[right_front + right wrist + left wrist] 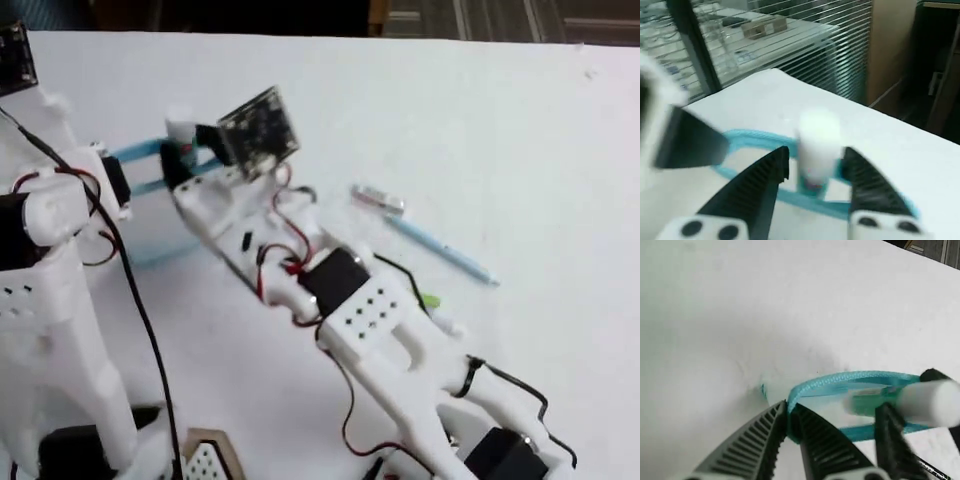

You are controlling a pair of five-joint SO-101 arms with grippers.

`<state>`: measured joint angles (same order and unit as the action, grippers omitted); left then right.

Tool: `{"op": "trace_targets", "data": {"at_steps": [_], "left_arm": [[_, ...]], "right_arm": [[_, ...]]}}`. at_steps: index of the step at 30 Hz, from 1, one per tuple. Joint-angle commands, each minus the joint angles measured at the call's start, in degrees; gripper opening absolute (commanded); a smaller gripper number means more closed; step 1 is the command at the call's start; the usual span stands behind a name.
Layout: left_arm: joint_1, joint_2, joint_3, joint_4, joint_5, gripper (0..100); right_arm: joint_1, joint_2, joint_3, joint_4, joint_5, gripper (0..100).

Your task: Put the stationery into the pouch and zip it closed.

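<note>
**Stick (818,132) in the pouch (155,225) mouth**

The pouch lies on the white tabletop (480,120) close to the left arm, with its teal rim lifted open. The left tool (788,412) is pinched together on that rim and holds a loop of it up. The right tool (815,156) is open around the white stick (its lower end looks green in the left wrist view), which pokes down inside the rim. Well apart from the pouch, on the far side of the right arm, a blue pen (440,250) lies on the tabletop. A small silvery tube (378,198) lies just beside one end of it.
</note>
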<state>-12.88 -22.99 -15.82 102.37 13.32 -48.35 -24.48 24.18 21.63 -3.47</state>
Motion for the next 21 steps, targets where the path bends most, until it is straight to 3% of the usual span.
{"op": "trace_targets", "data": {"at_steps": [1,6,11,16,21], "left_arm": [[0.1,-0.8,0.2,-1.1,-0.4,2],[-1.5,-0.8,0.2,-1.1,-0.4,2],[-4.3,1.1,1.3,-0.8,-1.9,2],[-4.3,5.1,2.1,-1.0,-1.9,2],[-4.0,6.4,1.0,-0.9,-1.9,2]], "right_arm": [[-0.8,-1.8,-0.7,1.3,0.9,30.3],[0.4,-7.6,-0.7,2.9,1.0,28.1],[2.6,-16.8,-0.7,12.6,1.1,26.9],[12.5,-26.8,-0.7,33.4,8.8,26.9],[26.7,-27.6,-0.3,58.2,22.2,26.9]]}}
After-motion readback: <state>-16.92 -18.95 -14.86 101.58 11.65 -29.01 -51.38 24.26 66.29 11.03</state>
